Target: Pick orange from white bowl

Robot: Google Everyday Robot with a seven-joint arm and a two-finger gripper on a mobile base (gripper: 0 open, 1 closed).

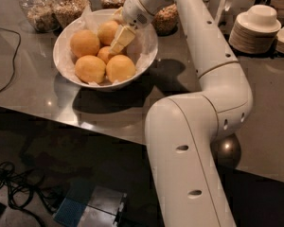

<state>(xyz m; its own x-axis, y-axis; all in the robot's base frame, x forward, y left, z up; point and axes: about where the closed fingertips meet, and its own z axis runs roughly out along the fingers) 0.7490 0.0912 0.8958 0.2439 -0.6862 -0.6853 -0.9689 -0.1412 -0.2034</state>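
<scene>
The white bowl (62, 66), lined with crumpled white paper, stands on the grey table at the upper left. Several yellow-orange fruits lie in it. One orange (107, 31) is at the back, another (84, 42) at the left and two (90, 68) (120, 68) at the front. A smaller one (104, 54) sits in the middle. My gripper (116, 40) reaches down into the bowl from the upper right. It is right against the back orange, on that fruit's right side, above the smaller one.
Glass jars of grains (37, 7) (69, 6) (164, 21) line the table's back behind the bowl. Stacked small white dishes (255, 28) stand at the far right. A black cable (7, 56) runs across the table's left. My own arm (213, 79) crosses the middle.
</scene>
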